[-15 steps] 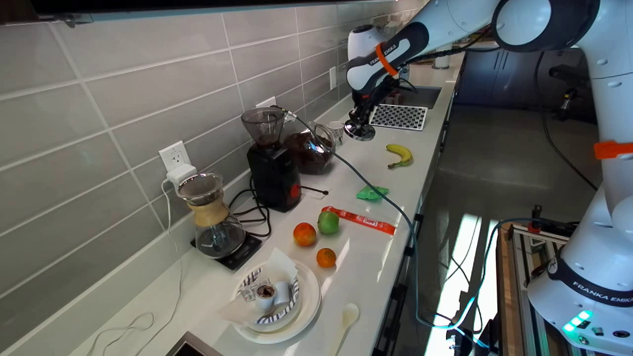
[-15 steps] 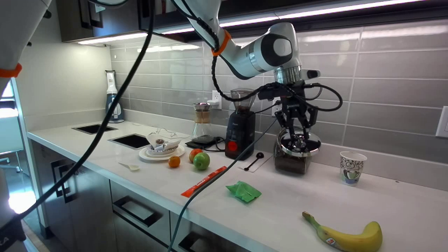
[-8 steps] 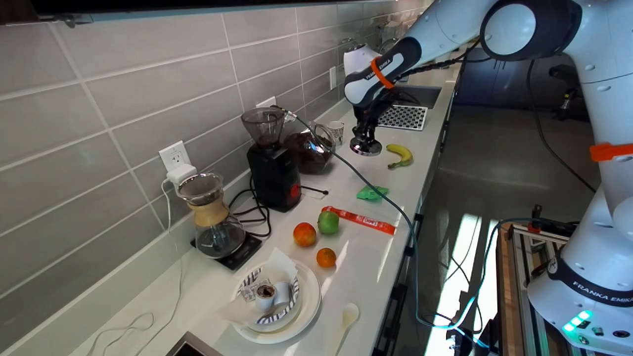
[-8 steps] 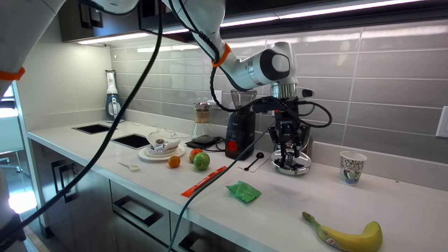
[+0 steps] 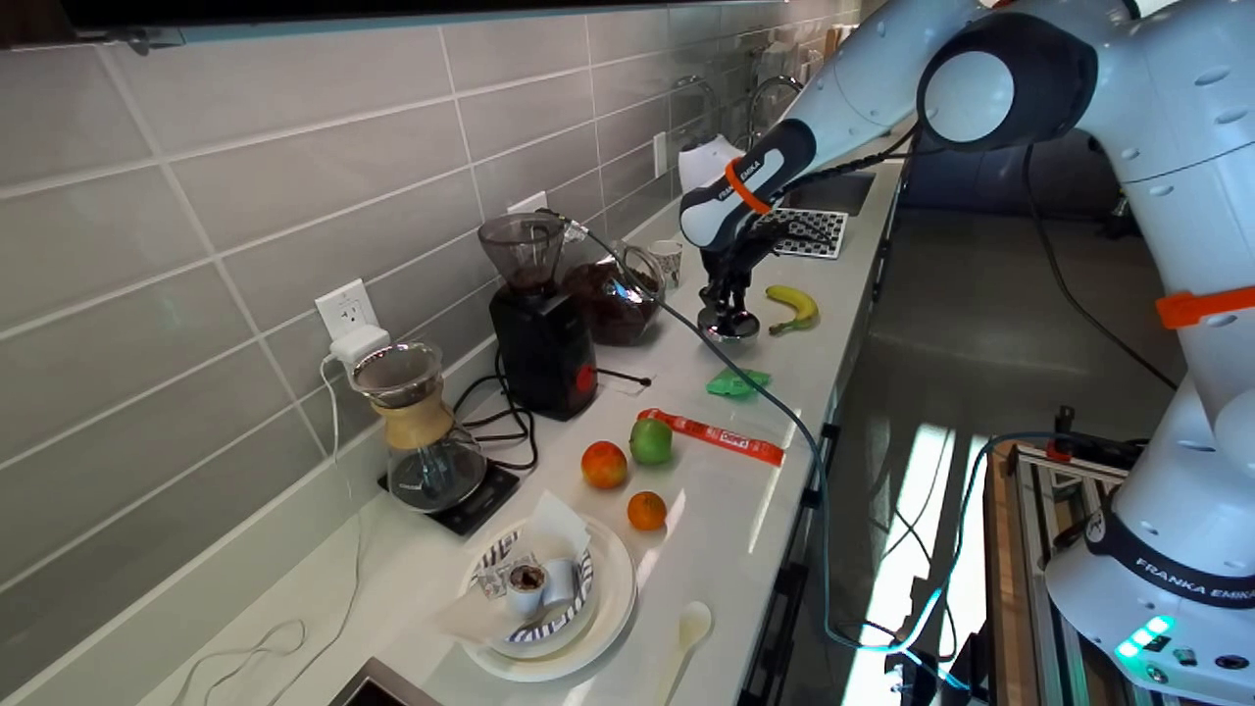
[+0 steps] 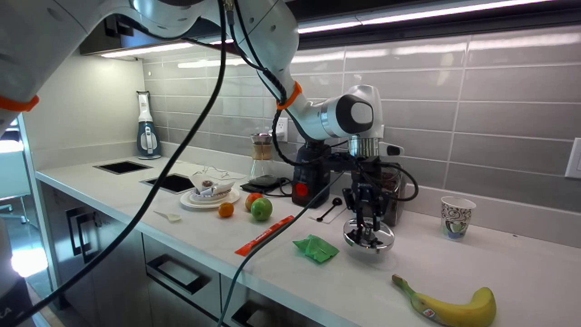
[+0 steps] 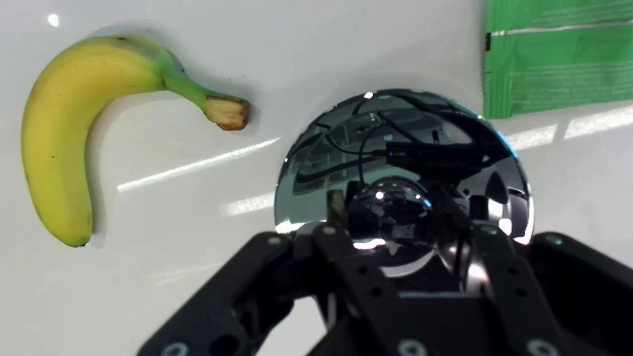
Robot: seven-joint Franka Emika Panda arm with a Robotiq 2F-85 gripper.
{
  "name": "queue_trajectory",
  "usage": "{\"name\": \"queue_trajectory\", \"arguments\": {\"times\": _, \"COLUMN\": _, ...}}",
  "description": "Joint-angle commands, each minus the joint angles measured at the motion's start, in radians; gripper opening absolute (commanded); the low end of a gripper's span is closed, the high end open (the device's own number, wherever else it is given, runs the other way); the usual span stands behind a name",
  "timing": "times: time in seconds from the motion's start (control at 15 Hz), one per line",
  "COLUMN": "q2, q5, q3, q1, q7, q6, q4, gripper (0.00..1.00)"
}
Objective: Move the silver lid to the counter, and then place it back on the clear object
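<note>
A gripper (image 6: 368, 224), jaws pinching the knob (image 7: 390, 215), holds the silver lid (image 7: 371, 163) seemingly just above the counter (image 6: 345, 284), where setting it level should prevent clatter.

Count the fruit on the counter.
4: banana, farthest from the white plate; green apple, by the red packet; reddish fruit, beside that apple; orange, near the plate. Others may be hidden.

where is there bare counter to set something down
Bare: between the banana and paper cup, and between the banana and silver lid. Crowded: around the coffee grinder, and from the green apple to the plate.
</note>
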Motion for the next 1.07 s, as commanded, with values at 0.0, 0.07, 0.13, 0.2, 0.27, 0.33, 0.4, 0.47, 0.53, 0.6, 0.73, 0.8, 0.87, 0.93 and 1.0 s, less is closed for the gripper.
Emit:
{"name": "queue_trajectory", "arguments": {"times": 0.0, "q2": 0.028, "q5": 0.038, "q3": 0.009, "q1": -0.019, "q7": 0.012, "q6": 0.049, "q4": 0.0, "gripper": 0.2}}
{"name": "queue_trajectory", "arguments": {"times": 0.07, "q2": 0.035, "q5": 0.042, "q3": 0.007, "q1": -0.02, "q7": 0.016, "q6": 0.058, "q4": 0.002, "gripper": 0.2}}
{"name": "queue_trajectory", "arguments": {"times": 0.13, "q2": 0.04, "q5": 0.048, "q3": 0.008, "q1": -0.022, "q7": 0.016, "q6": 0.065, "q4": 0.002, "gripper": 0.2}}
{"name": "queue_trajectory", "arguments": {"times": 0.2, "q2": 0.045, "q5": 0.05, "q3": 0.007, "q1": -0.021, "q7": 0.02, "q6": 0.072, "q4": 0.002, "gripper": 0.2}}
{"name": "queue_trajectory", "arguments": {"times": 0.27, "q2": 0.049, "q5": 0.052, "q3": 0.006, "q1": -0.02, "q7": 0.023, "q6": 0.078, "q4": 0.003, "gripper": 0.2}}
{"name": "queue_trajectory", "arguments": {"times": 0.33, "q2": 0.053, "q5": 0.055, "q3": 0.006, "q1": -0.02, "q7": 0.025, "q6": 0.086, "q4": 0.003, "gripper": 0.2}}
{"name": "queue_trajectory", "arguments": {"times": 0.4, "q2": 0.057, "q5": 0.056, "q3": 0.006, "q1": -0.019, "q7": 0.028, "q6": 0.088, "q4": 0.004, "gripper": 0.2}}
{"name": "queue_trajectory", "arguments": {"times": 0.47, "q2": 0.06, "q5": 0.057, "q3": 0.005, "q1": -0.018, "q7": 0.031, "q6": 0.095, "q4": 0.003, "gripper": 0.2}}
{"name": "queue_trajectory", "arguments": {"times": 0.53, "q2": 0.063, "q5": 0.059, "q3": 0.006, "q1": -0.018, "q7": 0.032, "q6": 0.095, "q4": 0.004, "gripper": 0.2}}
{"name": "queue_trajectory", "arguments": {"times": 0.6, "q2": 0.066, "q5": 0.061, "q3": 0.005, "q1": -0.017, "q7": 0.035, "q6": 0.095, "q4": 0.005, "gripper": 0.2}}
{"name": "queue_trajectory", "arguments": {"times": 0.73, "q2": 0.071, "q5": 0.061, "q3": 0.005, "q1": -0.017, "q7": 0.04, "q6": 0.092, "q4": 0.008, "gripper": 0.2}}
{"name": "queue_trajectory", "arguments": {"times": 0.8, "q2": 0.074, "q5": 0.06, "q3": 0.004, "q1": -0.015, "q7": 0.043, "q6": 0.092, "q4": 0.007, "gripper": 0.2}}
{"name": "queue_trajectory", "arguments": {"times": 0.87, "q2": 0.076, "q5": 0.06, "q3": 0.005, "q1": -0.015, "q7": 0.045, "q6": 0.091, "q4": 0.008, "gripper": 0.2}}
{"name": "queue_trajectory", "arguments": {"times": 0.93, "q2": 0.077, "q5": 0.06, "q3": 0.005, "q1": -0.015, "q7": 0.046, "q6": 0.091, "q4": 0.009, "gripper": 0.2}}
{"name": "queue_trajectory", "arguments": {"times": 1.0, "q2": 0.079, "q5": 0.061, "q3": 0.005, "q1": -0.015, "q7": 0.048, "q6": 0.091, "q4": 0.01, "gripper": 0.2}}
